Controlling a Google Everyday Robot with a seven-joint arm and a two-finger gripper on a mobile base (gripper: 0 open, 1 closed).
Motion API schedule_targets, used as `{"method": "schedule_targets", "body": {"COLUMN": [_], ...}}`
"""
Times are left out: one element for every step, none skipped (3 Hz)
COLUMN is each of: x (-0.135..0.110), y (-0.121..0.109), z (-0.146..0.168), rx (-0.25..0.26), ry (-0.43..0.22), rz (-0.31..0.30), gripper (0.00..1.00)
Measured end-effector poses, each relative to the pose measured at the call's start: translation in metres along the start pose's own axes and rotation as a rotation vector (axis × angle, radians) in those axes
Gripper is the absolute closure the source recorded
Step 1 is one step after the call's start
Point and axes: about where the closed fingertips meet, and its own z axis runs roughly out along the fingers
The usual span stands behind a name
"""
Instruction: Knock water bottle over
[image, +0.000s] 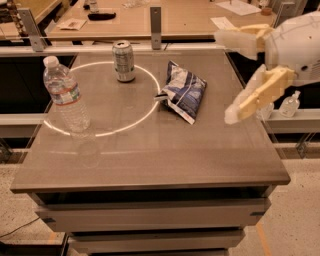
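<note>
The single camera sits high above the near edge of the table (150, 165), tilted down and facing forward toward the desks (190, 20) at 12 o'clock. The whole tabletop fits in frame at middle range. The gripper (226, 75) enters at 2 o'clock, nearer the lens, fingers spread.

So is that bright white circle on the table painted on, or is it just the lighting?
Camera view: the ring looks like lamp glare on the glossy table rather than paint, though that is a guess. The water bottle stands at the ring's left arc and mirrors faintly in the top. The open pincer hangs over the table's right edge, away from the ring.
</note>
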Motion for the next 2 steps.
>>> {"method": "schedule_targets", "body": {"x": [-0.045, -0.079], "y": [-0.012, -0.045], "z": [0.046, 0.097], "rx": [-0.064, -0.113], "ry": [-0.125, -0.184], "rz": [0.046, 0.082], "gripper": [0.00, 0.00]}}
